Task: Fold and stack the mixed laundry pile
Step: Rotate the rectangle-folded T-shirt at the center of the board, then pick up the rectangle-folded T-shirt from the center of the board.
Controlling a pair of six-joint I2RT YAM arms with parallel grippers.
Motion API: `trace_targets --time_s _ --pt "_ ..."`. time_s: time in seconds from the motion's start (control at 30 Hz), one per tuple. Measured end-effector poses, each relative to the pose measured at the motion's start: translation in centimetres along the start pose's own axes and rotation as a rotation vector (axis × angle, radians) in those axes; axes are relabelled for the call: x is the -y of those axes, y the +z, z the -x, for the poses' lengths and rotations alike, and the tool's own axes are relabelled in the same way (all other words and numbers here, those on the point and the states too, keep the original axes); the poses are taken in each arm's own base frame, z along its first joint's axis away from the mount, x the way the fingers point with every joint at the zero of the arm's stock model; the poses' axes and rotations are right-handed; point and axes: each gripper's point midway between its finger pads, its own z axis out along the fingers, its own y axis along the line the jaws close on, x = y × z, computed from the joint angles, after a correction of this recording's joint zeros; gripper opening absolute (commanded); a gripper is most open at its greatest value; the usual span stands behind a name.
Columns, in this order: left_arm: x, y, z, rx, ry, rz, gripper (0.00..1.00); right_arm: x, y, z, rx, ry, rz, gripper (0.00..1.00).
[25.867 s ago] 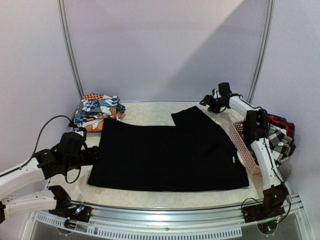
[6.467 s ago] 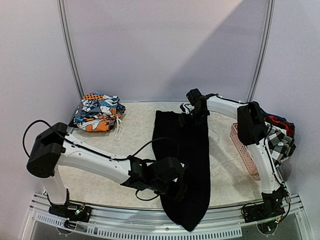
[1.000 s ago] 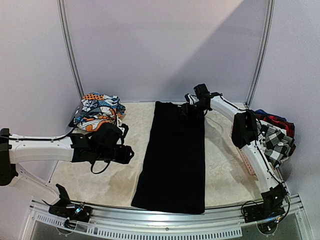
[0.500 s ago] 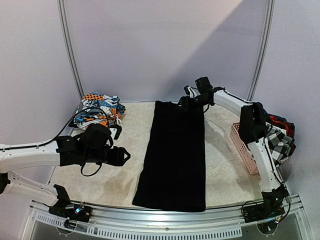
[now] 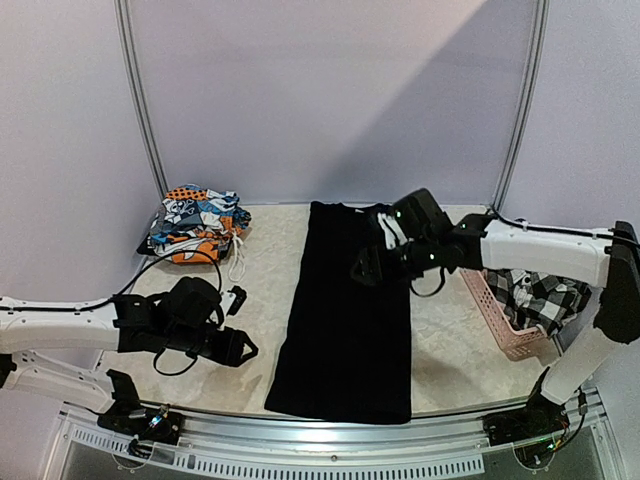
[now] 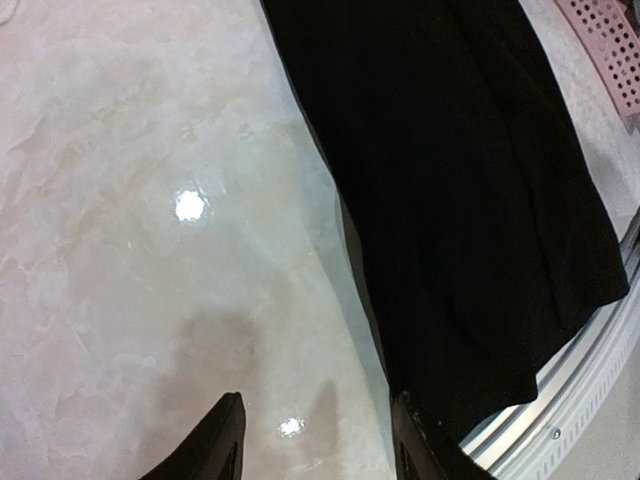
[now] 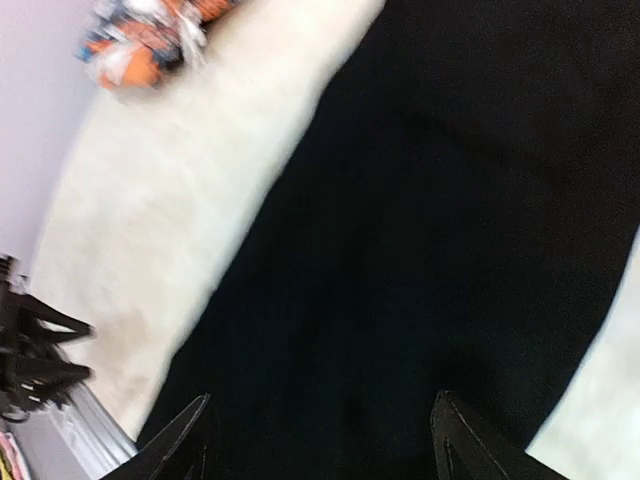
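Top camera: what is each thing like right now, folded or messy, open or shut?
black garment: folded into a long strip, flat on the table.
printed pieces: heaped at the far left corner.
checked garment: crumpled in the pink basket.
pink basket: upright, holding cloth.
left tool: open, empty, above bare table.
right tool: open, over the black garment.

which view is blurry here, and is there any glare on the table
Right wrist view: motion-blurred, the printed pile is smeared and the black garment shows no fold detail. Left wrist view: sharp, with two bright glare spots on the glossy table. Top external view: sharp, with a diagonal edge of light and shade across the back wall.
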Motion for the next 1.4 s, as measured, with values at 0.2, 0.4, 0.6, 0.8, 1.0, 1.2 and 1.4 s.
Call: trace_targets --time_s 0.2,0.4,0.6,0.8,1.0,1.2,1.4 --pt "1.0 0.8 -1.8 -0.050 0.021 -0.032 0.50 3.9 -0.2 -10.8 -0.159 0.054 -0.146 0.72" --pt "1.8 1.5 -3.3 -0.098 0.035 -0.057 0.48 4.9 -4.9 -14.9 -0.163 0.178 -0.092 0.68" --pt "2.1 1.8 -5.4 -0.162 0.043 -0.066 0.47 5.6 -7.1 -19.4 -0.200 0.302 -0.007 0.61" --pt "2.5 1.7 -6.7 -0.197 0.037 -0.081 0.46 6.2 -7.0 -24.4 -0.273 0.398 0.048 0.59" --pt "2.4 1.4 -8.1 -0.225 0.021 -0.094 0.46 3.9 -6.5 -26.7 -0.334 0.398 0.114 0.56" --pt "2.6 1.6 -8.3 -0.226 0.008 -0.102 0.46 2.6 -5.2 -27.6 -0.367 0.400 0.129 0.44" --pt "3.0 1.9 -8.4 -0.233 0.006 -0.116 0.46 1.8 -4.3 -27.8 -0.378 0.411 0.152 0.29"
